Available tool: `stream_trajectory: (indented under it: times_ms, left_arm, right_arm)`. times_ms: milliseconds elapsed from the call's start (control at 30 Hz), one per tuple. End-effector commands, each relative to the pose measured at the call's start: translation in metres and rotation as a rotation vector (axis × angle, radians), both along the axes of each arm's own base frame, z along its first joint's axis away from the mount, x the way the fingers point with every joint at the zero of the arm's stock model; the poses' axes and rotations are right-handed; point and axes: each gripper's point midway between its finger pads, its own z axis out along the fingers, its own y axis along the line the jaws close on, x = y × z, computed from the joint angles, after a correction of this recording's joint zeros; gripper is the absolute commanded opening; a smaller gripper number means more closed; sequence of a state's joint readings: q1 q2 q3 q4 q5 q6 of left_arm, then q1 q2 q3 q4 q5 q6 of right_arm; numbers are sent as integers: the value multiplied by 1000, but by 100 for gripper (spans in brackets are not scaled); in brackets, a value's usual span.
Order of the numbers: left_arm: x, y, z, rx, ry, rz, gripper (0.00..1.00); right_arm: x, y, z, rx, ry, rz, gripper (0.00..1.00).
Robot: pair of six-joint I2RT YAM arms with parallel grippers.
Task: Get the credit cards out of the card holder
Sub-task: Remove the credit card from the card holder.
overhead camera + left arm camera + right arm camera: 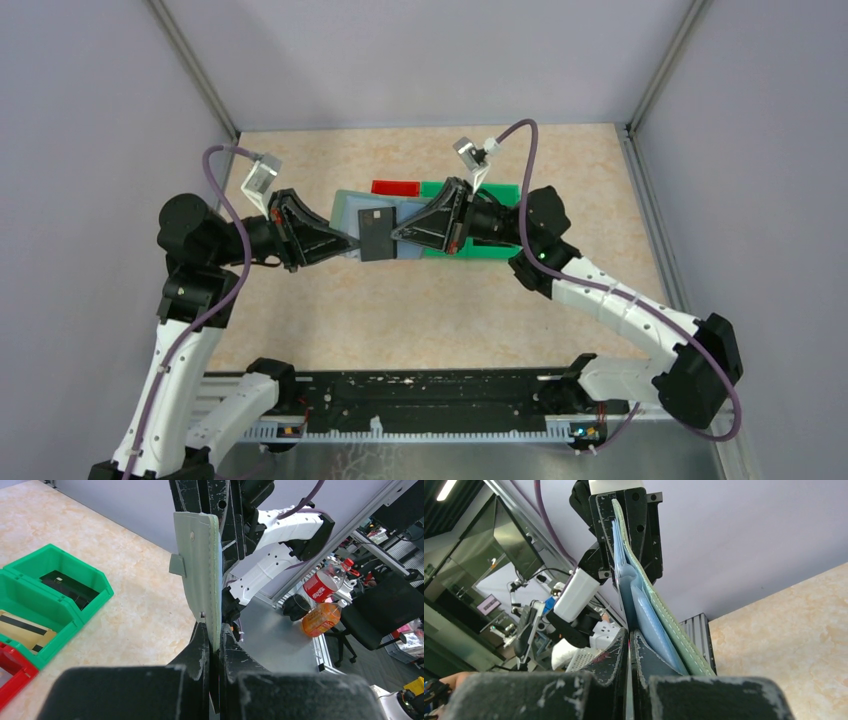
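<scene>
The card holder (pixel 344 208) is held in the air above the table (pixel 420 310), stretched between the two arms, just in front of the green bin (pixel 495 212) and the red bin (pixel 395 187). Its left edge is pinched by the left gripper (pixel 352 243), whose jaws are shut tight on the pale grey-green cover below the small closing tab (pixel 177 565). A dark card (pixel 378 232) is seen lying across the open face of the holder. The jaws of the right gripper (pixel 395 233) are pressed fully together at that card's right edge, and it is judged that the card is caught between them, although the right wrist view shows only a thin line between the fingers beside the blue inner pockets (pixel 649 615).

The holder is judged to be light, soft and floppy, so it is best gripped at a stitched edge, well clear of the pockets. The cards are taken to be thin, stiff and smooth, so they are likely to slip. A card is best taken by its exposed long edge and drawn straight out along the pocket, not twisted. A pale striped card (pixel 20 627) is seen inside one green compartment.
</scene>
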State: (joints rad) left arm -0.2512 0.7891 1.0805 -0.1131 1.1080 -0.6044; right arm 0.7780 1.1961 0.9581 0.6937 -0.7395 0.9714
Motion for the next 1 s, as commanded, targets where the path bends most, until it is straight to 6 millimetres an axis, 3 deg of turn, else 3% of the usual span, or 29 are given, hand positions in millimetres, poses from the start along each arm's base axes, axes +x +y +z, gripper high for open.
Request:
stream_trajectory:
  times_ms: [0,333,967]
  left_arm:
    - [-7,2,13,-9,-66,4,0]
    - [-4,3,20,-10,-95,41,0]
    - [-20,3,28,-62,-153,-22,0]
  right_arm:
    - [-3,-11,21,38,-67,-69,0]
    - [-6,-17,22,83,-47,-76,0]
    - [-21,-33,47,260,-47,-22,0]
